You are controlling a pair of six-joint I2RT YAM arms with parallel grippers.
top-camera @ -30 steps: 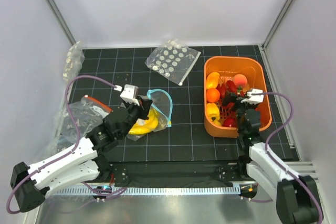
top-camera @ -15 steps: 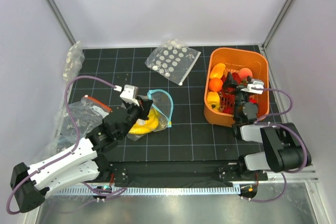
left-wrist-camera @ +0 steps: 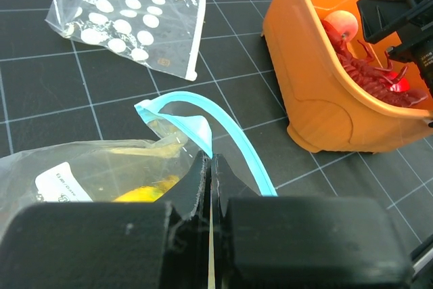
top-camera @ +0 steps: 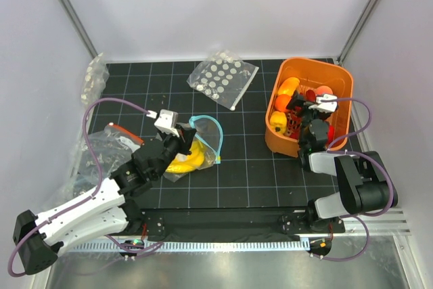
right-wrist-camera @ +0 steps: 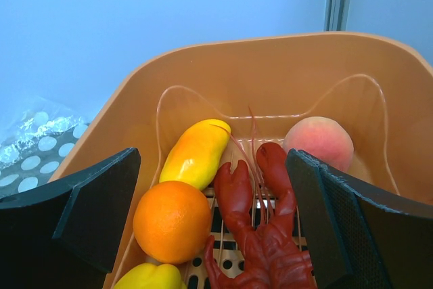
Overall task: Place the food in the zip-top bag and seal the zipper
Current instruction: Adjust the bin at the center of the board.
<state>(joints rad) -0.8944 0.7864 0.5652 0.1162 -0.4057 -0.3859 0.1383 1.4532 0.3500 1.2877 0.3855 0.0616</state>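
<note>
The clear zip-top bag (top-camera: 196, 147) lies at mid-table with the yellow banana bunch (top-camera: 189, 160) inside it. Its light-blue zipper (top-camera: 211, 128) arches open. My left gripper (top-camera: 181, 141) is shut on the bag's mouth edge; the left wrist view shows the jaws (left-wrist-camera: 210, 167) pinching the plastic beside the zipper (left-wrist-camera: 238, 145), with the banana (left-wrist-camera: 145, 191) and white label (left-wrist-camera: 62, 182) behind. My right gripper (top-camera: 302, 114) is open inside the orange basket (top-camera: 338, 120). In the right wrist view it (right-wrist-camera: 216, 225) hangs over the orange (right-wrist-camera: 172, 221) and mango-like piece (right-wrist-camera: 196, 153).
The basket (right-wrist-camera: 270, 79) also holds a red lobster (right-wrist-camera: 264, 241), a peach (right-wrist-camera: 318, 143) and a yellow pepper (right-wrist-camera: 152, 279). A white-dotted bag (top-camera: 222, 78) lies at the back. More clear bags (top-camera: 101, 147) are piled at the left. Walls close three sides.
The orange basket has slid back and turned. My right arm has folded back, its gripper still in the basket. The left gripper and bag have not moved.
</note>
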